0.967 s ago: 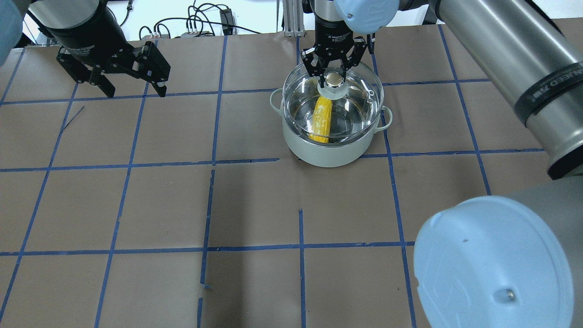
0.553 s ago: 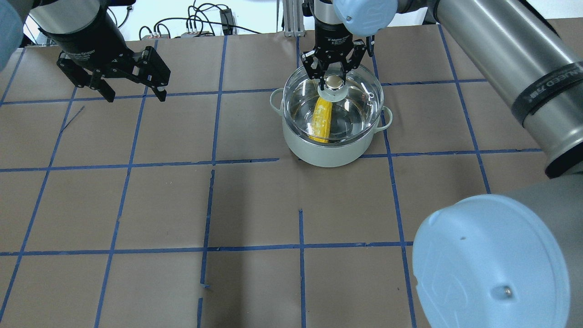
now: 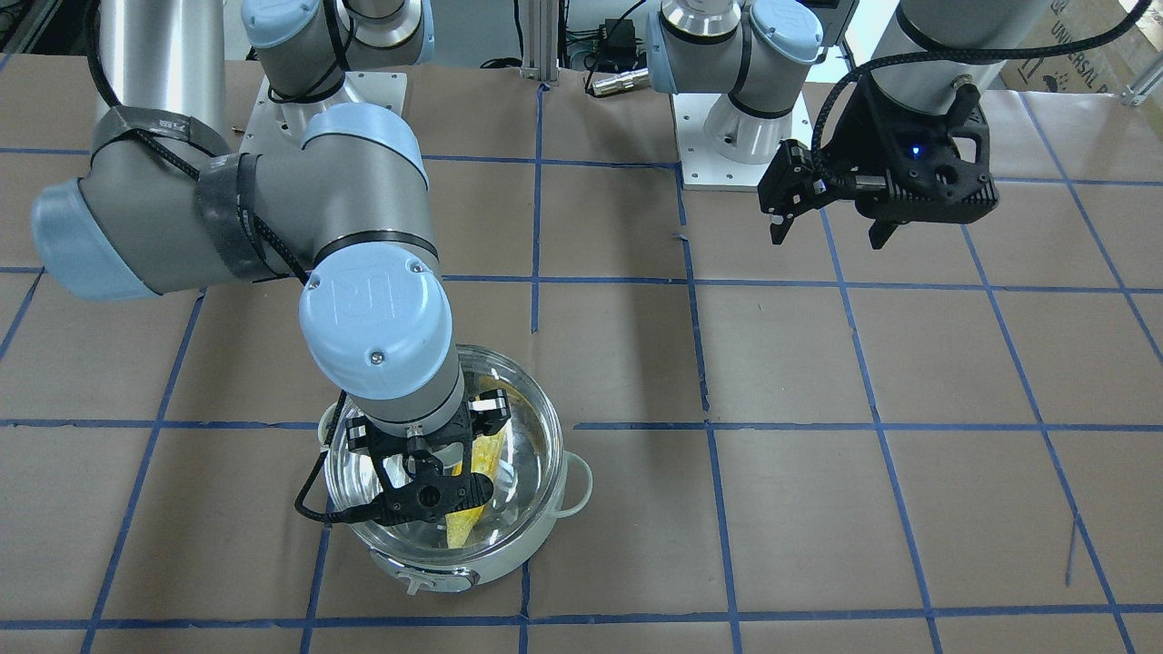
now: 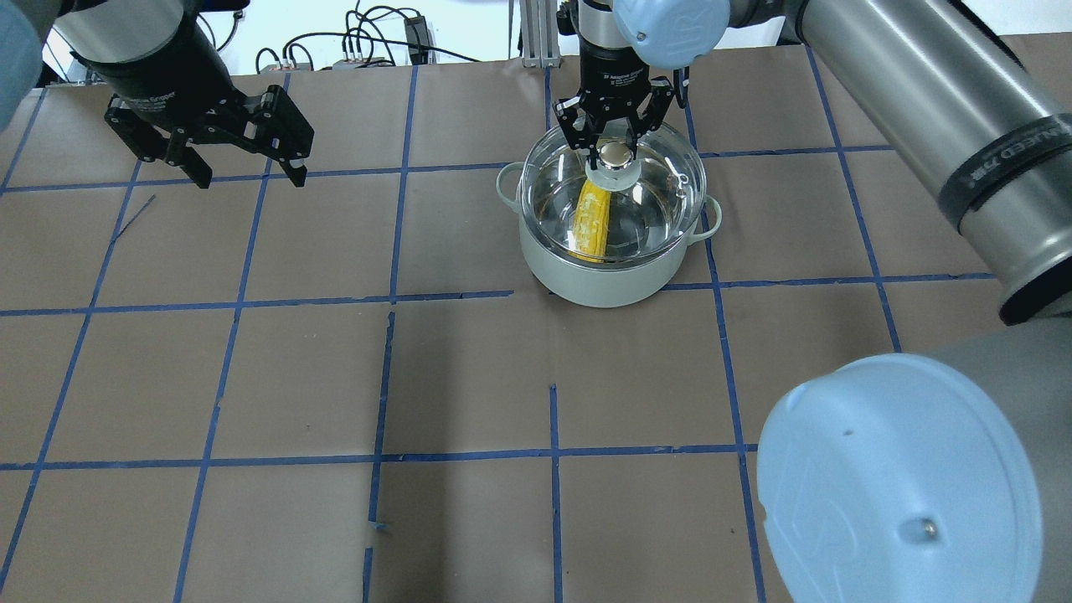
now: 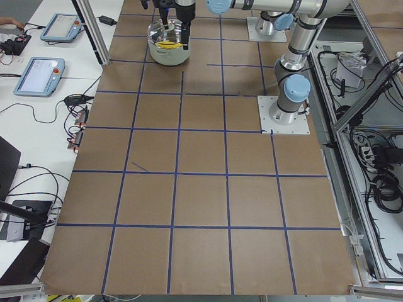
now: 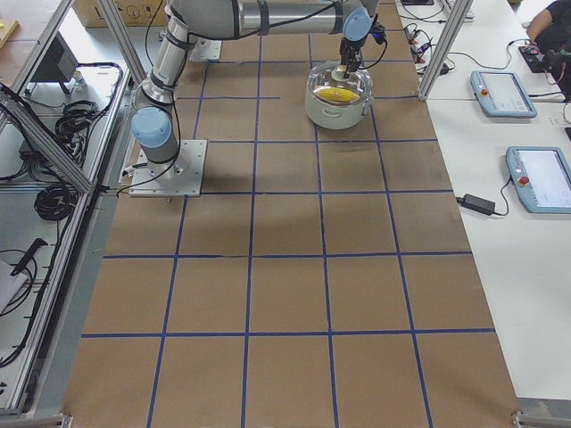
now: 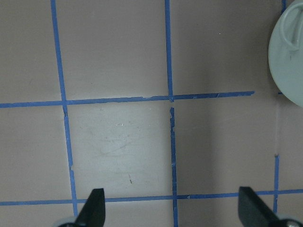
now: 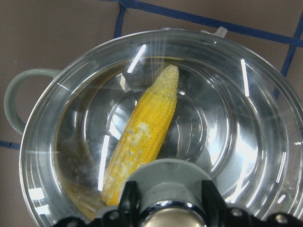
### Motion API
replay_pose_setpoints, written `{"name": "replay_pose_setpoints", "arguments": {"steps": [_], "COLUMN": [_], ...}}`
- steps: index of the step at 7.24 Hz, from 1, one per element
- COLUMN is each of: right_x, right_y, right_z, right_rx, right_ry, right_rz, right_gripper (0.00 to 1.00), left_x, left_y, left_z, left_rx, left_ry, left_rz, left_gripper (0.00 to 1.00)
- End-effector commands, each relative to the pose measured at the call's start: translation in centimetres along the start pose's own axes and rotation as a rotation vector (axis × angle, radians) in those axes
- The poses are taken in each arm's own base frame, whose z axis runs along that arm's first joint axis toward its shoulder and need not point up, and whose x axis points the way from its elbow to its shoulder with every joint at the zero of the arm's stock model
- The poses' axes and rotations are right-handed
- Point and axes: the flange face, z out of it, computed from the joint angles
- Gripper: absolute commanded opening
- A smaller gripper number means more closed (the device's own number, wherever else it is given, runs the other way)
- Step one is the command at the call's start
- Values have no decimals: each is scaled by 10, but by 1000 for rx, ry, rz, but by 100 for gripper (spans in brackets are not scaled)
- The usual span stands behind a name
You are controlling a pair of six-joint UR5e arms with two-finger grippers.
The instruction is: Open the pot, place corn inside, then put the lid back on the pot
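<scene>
Overhead exterior shows my right claw (image 4: pixel 615 144) drawn narrow on the beige knob (image 4: pixel 615 154) of the glass lid (image 4: pixel 649 197), one finger on each side. The lid lies over the mouth of the pot (image 4: pixel 586 280); whether its rim is seated all the way round, I cannot tell. The corn (image 4: pixel 593 213) lies inside the pot, slanted across the steel bottom and plain to see through the glass. My left claw (image 4: pixel 249 178) hangs spread wide, holding nothing, above the brown table (image 4: pixel 469 377), well apart from the pot.
</scene>
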Motion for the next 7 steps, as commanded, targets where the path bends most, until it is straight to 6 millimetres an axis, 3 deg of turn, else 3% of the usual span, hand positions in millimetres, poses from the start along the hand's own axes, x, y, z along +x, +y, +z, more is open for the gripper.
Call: {"name": "replay_pose_setpoints", "arguments": {"steps": [1,2,3,4,6,7], "right_x": [0,0,0,1,2,11], "right_y": [-4,-5,-6,-6,-6,-1], "right_z": [8,7,6,4,-4,-32], "right_rx": [-8,-3,2,12,28,63], "right_ry": [0,1,3,13,18,20], "right_rz": [1,3,3,3,6,11], "right_gripper": [26,34,77,100,100,100], "left_x": [0,0,0,0,0,0], "left_y": [0,0,0,-1,-1,-1], "left_z": [1,1,1,1,1,1], "left_rx": [-2,-2,-2,3,3,3], "left_ry": [-1,-1,-1,-1,-1,-1], "left_rz": [0,0,3,3,3,3], "left_gripper": [100,100,100,100,100,100]}}
